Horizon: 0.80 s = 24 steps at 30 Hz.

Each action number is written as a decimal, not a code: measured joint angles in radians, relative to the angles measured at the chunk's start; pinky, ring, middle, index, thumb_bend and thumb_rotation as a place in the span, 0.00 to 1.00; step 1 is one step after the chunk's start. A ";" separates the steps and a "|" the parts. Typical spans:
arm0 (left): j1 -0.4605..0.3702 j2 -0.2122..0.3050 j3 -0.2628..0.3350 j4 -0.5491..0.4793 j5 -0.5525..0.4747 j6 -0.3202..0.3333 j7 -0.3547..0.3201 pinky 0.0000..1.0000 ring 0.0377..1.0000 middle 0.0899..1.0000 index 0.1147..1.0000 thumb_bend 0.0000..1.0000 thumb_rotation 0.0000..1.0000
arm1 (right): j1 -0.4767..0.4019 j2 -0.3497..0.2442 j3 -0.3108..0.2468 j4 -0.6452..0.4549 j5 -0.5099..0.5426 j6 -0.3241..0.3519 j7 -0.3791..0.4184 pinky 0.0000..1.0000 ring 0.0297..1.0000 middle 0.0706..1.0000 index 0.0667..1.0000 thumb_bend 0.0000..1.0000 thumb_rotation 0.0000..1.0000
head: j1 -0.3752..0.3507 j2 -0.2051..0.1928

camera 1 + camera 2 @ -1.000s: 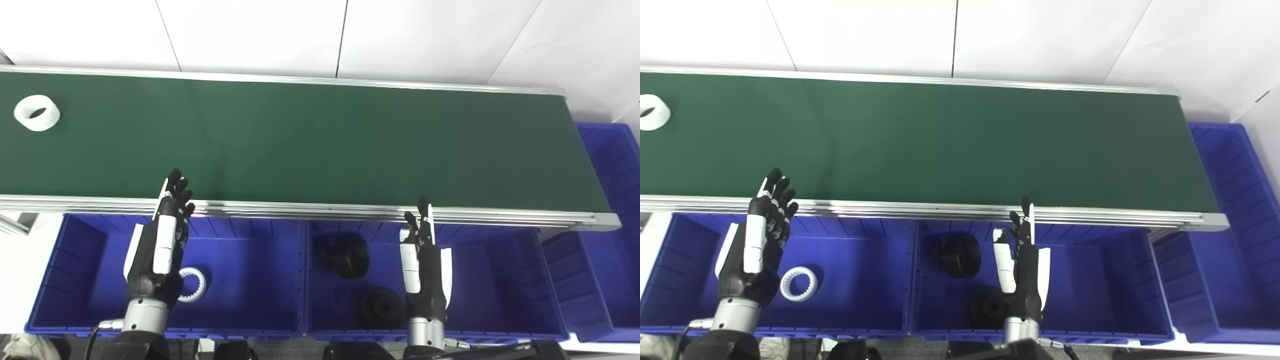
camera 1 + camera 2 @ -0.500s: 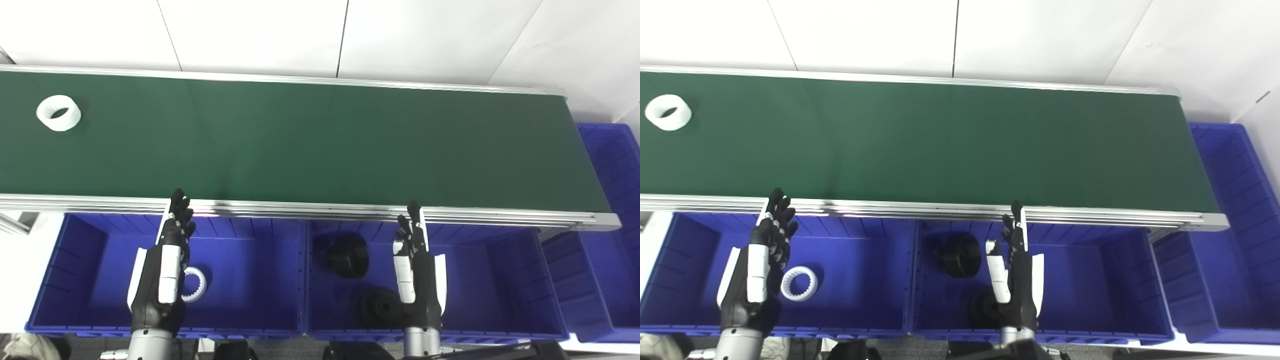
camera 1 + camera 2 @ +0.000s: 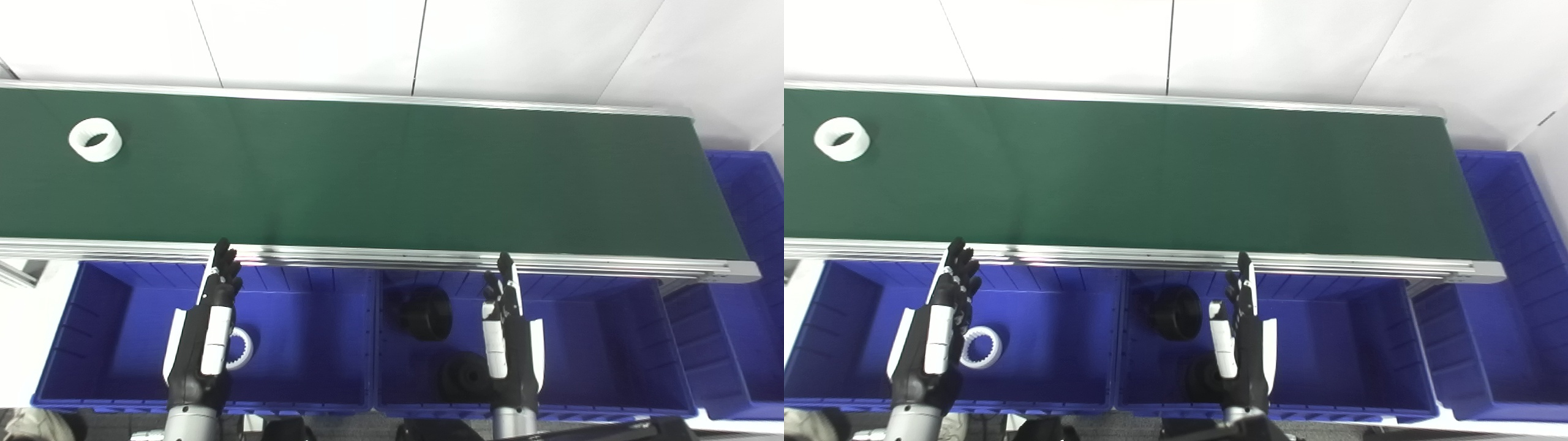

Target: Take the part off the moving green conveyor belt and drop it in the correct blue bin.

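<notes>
A white ring part (image 3: 95,139) lies on the green conveyor belt (image 3: 392,177) at its far left; it also shows in the right eye view (image 3: 842,139). My left hand (image 3: 205,334) is open and empty above the left blue bin (image 3: 98,306), fingertips near the belt's front rail. My right hand (image 3: 508,343) is open and empty above the middle blue bin (image 3: 606,331). Both hands are far from the ring.
The left bin holds a white toothed ring (image 3: 240,348), partly behind my left hand. The middle bin holds two black round parts (image 3: 427,313) (image 3: 460,376). A third blue bin (image 3: 744,275) stands past the belt's right end. A white wall runs behind the belt.
The white ring has travelled to the right along the belt. Both hands have drawn back from the belt's rail to over the bins, still open.
</notes>
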 measured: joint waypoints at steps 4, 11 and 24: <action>-0.001 -0.005 -0.006 0.071 0.004 -0.036 0.010 1.00 1.00 1.00 1.00 0.55 0.98 | -0.008 -0.001 -0.012 0.064 0.030 -0.053 0.005 0.94 0.94 1.00 1.00 0.79 1.00 | 0.054 -0.091; -0.009 -0.022 -0.037 0.134 0.001 -0.080 0.014 1.00 1.00 1.00 1.00 0.45 0.96 | -0.043 -0.008 -0.020 0.118 0.069 -0.066 0.008 0.96 0.95 1.00 1.00 0.78 1.00 | 0.146 -0.195; -0.032 -0.071 -0.055 0.196 0.005 -0.156 0.044 1.00 0.99 1.00 1.00 0.41 0.97 | -0.066 -0.025 -0.043 0.133 0.117 -0.073 0.020 0.93 0.93 1.00 1.00 0.77 1.00 | 0.202 -0.219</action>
